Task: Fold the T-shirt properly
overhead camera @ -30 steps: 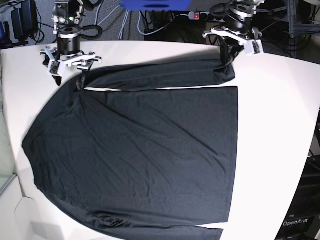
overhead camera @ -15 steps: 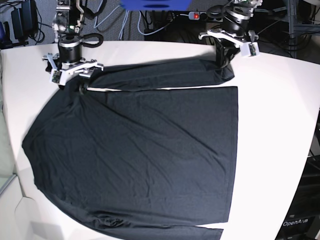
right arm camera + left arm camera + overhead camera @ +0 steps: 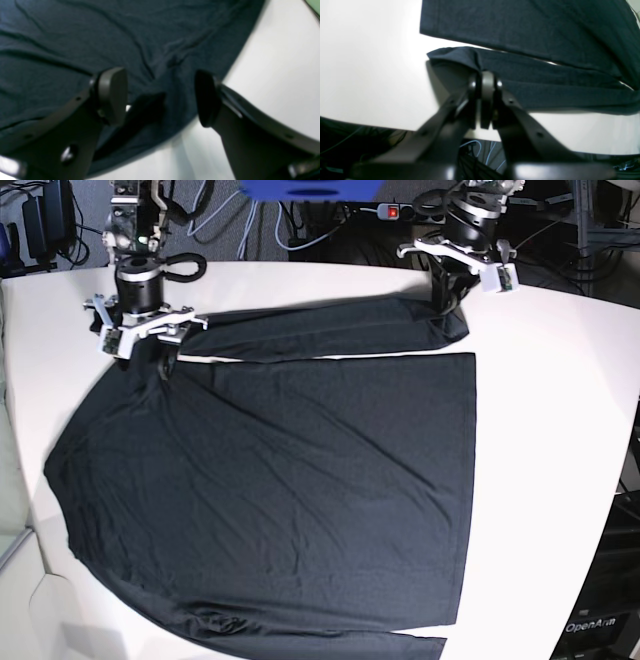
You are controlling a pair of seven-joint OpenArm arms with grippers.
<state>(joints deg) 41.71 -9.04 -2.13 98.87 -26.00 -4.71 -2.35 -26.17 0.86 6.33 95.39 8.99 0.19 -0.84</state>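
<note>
Right arm slightly lower now, left gripper [image 3: 485, 82] pinching T-shirt [image 3: 280, 480] cuff.

R end effector [image 3: 160, 97] hung w/ jaws wide apart over the wrinkled black T-shirt [image 3: 75, 45], nothing btwn pads; white counter [image 3: 280, 75] showed beside the shirt's curved edge.

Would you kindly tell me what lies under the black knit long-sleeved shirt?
The black knit long-sleeved shirt lies spread on a white table, bare around its edges. Whatever lies under the cloth itself is covered and cannot be seen.
</note>
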